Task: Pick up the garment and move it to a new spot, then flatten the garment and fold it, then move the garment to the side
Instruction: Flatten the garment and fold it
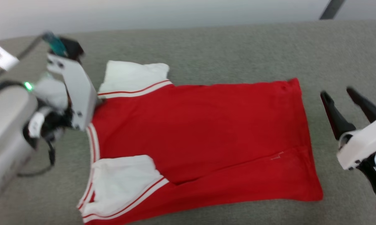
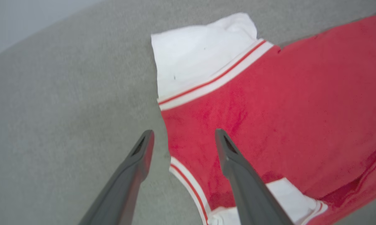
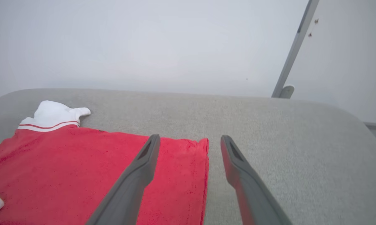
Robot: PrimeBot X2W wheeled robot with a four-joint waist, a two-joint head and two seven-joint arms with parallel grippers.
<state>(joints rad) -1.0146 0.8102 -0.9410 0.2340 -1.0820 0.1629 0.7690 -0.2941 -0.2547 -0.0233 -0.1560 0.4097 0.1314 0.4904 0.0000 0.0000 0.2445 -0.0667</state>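
Head view first: the red jersey shirt with short white sleeves and striped trim (image 1: 200, 131) lies spread across the grey fabric-covered surface (image 1: 231, 53), collar to the left, hem to the right, plain red side up with no print showing. The far sleeve sticks out flat. The near sleeve sits turned in over the body, and a long crease runs along the near edge. The left gripper (image 1: 94, 104) is right at the collar edge, though its wrist hides the tips here. The right gripper (image 1: 338, 100) hangs just off the hem, clear of the cloth, fingers apart.

Left wrist view: the fingers (image 2: 138, 162) are spread and straddle the collar edge, one over red cloth, one over bare surface. They aren't touching the cloth.

Right wrist view: its fingers (image 3: 238, 168) are spread too, with the hem edge between them.

My guess is this is the flattening bit. I'd pinch both ends low and shallow, one layer only, then pull evenly outward so that near crease comes out without dragging the whole shirt sideways.
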